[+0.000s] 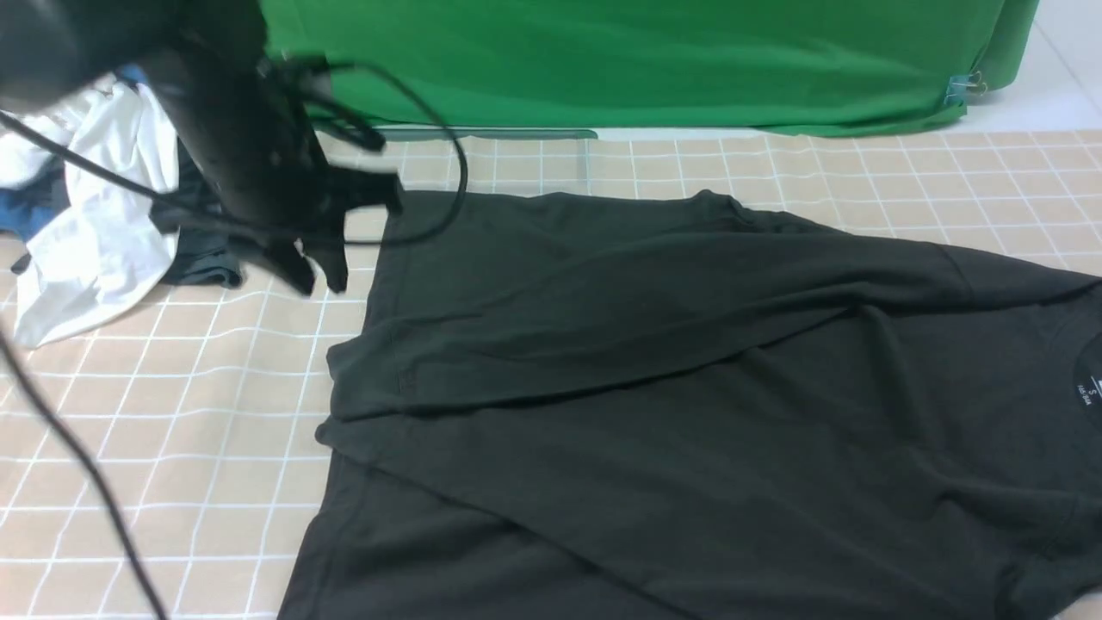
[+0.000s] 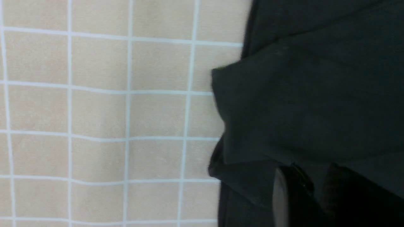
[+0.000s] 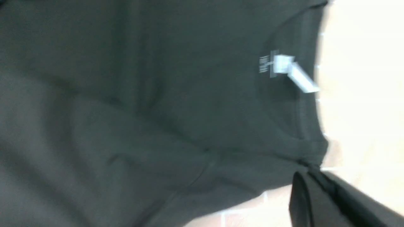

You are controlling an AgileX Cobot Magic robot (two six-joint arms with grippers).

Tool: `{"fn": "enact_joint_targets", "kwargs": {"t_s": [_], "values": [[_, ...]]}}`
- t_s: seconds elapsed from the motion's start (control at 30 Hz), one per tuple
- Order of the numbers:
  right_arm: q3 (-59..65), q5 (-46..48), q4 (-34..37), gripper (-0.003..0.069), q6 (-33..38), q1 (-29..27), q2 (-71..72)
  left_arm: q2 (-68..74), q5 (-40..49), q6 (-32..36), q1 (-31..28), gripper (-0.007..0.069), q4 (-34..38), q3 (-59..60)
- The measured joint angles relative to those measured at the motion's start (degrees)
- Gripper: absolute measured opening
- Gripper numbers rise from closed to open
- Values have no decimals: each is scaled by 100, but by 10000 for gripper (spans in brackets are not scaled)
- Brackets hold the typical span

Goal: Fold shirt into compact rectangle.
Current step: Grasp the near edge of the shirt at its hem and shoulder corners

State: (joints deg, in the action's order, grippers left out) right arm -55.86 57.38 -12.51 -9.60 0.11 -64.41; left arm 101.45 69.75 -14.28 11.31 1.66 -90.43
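The black shirt [image 1: 689, 387] lies across the tiled table, its far side folded over toward the middle and its neck label [image 1: 1092, 392] at the right edge. My left gripper [image 1: 316, 275] hangs by the shirt's far-left corner, fingers pointing down and slightly apart, with nothing between them. In the left wrist view the gripper [image 2: 315, 171] hovers over the shirt's edge [image 2: 300, 110]. My right arm is out of the front view. In the right wrist view the right gripper [image 3: 311, 171] is shut and empty above the shirt's edge, near the white label [image 3: 284, 64].
A white garment [image 1: 95, 215], a smaller dark grey garment [image 1: 202, 258] and something blue [image 1: 34, 211] are piled at the far left. A green cloth [image 1: 637, 60] hangs along the back. A black cable [image 1: 86, 482] crosses the beige tiled cover [image 1: 172, 413] at the front left.
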Motion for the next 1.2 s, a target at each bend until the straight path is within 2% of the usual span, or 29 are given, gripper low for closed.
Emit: {"fn": "enact_joint_targets", "kwargs": {"t_s": [0.03, 0.17, 0.23, 0.33, 0.4, 0.43, 0.47, 0.53, 0.63, 0.87, 1.2], "values": [[-154, 0, 335, 34, 257, -358, -228, -115, 0, 13, 61, 46, 40, 0], [-469, -68, 1591, 36, 820, -1270, -943, -299, -66, 12, 321, 11, 65, 0], [-631, -440, 2316, 71, 1011, -1715, -1593, -263, -224, -6, 552, 11, 86, 0], [-796, -811, 2587, 159, 1110, -1811, -2237, -86, -482, -19, 722, 11, 95, 70], [-917, -1067, 2690, 255, 1128, -1811, -2626, 135, -666, -32, 801, 11, 112, 136], [-931, -1125, 2701, 265, 1134, -1811, -2708, 161, -666, -32, 806, 11, 112, 136], [-1033, -1333, 2759, 333, 1134, -1811, -2983, 352, -766, -32, 818, 11, 112, 174], [-1173, -1626, 2807, 422, 1134, -1811, -3349, 674, -849, -32, 823, 11, 112, 195], [-1430, -1900, 2886, 480, 1134, -1811, -3865, 1049, -929, -18, 823, 11, 84, 225], [-2028, -2342, 3306, 500, 1134, -1811, -4765, 1573, -1150, -12, 823, 11, 71, 225], [-2528, -2674, 3388, 500, 1134, -1693, -5467, 1811, -1180, -6, 823, 13, -37, 225]]}}
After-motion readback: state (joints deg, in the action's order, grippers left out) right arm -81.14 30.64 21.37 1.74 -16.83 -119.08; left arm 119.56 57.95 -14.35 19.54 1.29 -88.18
